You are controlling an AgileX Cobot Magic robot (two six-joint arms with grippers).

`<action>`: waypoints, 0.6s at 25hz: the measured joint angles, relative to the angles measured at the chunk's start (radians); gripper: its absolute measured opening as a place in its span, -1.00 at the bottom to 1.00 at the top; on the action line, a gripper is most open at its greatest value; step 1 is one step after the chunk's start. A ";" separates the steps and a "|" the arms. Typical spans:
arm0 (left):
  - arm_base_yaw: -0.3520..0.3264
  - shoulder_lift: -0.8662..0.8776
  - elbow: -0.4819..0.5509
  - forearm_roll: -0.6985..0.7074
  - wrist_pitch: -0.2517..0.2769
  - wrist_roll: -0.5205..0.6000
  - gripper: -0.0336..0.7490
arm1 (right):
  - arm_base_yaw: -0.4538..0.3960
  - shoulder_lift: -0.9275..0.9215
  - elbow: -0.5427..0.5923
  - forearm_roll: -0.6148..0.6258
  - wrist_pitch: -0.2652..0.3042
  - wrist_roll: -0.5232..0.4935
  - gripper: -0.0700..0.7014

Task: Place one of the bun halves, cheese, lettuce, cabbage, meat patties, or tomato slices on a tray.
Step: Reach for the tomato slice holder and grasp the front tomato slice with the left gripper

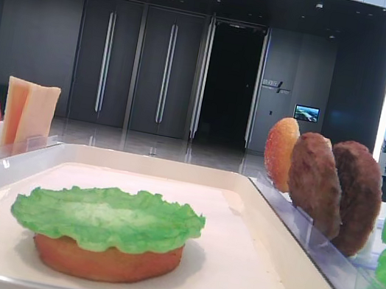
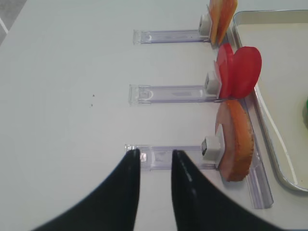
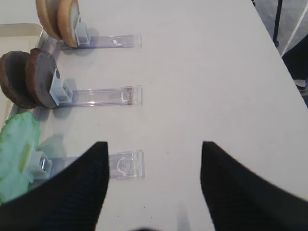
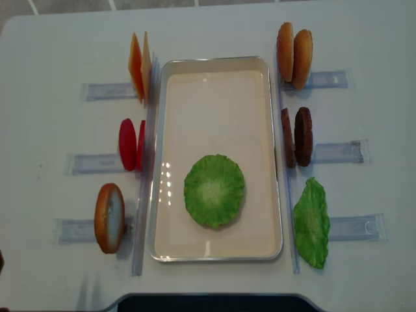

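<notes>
You already have an orange-brown round bun half (image 1: pixel 105 261) under a ruffled green lettuce leaf (image 4: pixel 214 190) near the front edge of the cream rectangular tray (image 4: pixel 214 84), with the patties, cheese and tomato left racked, while the left gripper (image 2: pixel 155 161) hangs nearly closed on nothing and the right gripper (image 3: pixel 154 154) gapes empty

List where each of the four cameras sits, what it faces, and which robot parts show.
Exterior high: table level, facing along the tray; no robot visible.
Right wrist: looks down past open dark fingers at meat patties.
Left wrist: looks down past narrowly parted fingers at tomato slices.
Realsense: overhead; no arms visible.
Both exterior views show lettuce on the tray.
</notes>
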 joint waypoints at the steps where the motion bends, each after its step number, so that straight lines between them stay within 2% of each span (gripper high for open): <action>1: 0.000 0.000 0.000 0.000 0.000 -0.001 -0.18 | 0.000 0.000 0.000 0.000 0.000 0.000 0.29; 3: 0.000 0.000 0.000 0.000 0.000 -0.005 0.36 | 0.000 0.000 0.000 0.000 -0.001 0.000 0.29; 4: 0.000 0.000 0.000 0.000 0.000 -0.007 0.57 | 0.000 0.000 0.000 0.000 -0.001 0.000 0.29; 6: 0.000 0.000 0.000 0.001 0.000 -0.009 0.75 | 0.000 0.000 0.000 0.000 -0.001 0.000 0.29; 9: 0.000 0.000 0.000 0.001 0.000 -0.009 0.83 | 0.000 0.000 0.000 0.000 -0.001 0.000 0.29; 15: 0.000 0.000 0.000 0.000 0.000 -0.009 0.85 | 0.000 0.000 0.000 0.000 -0.001 0.000 0.29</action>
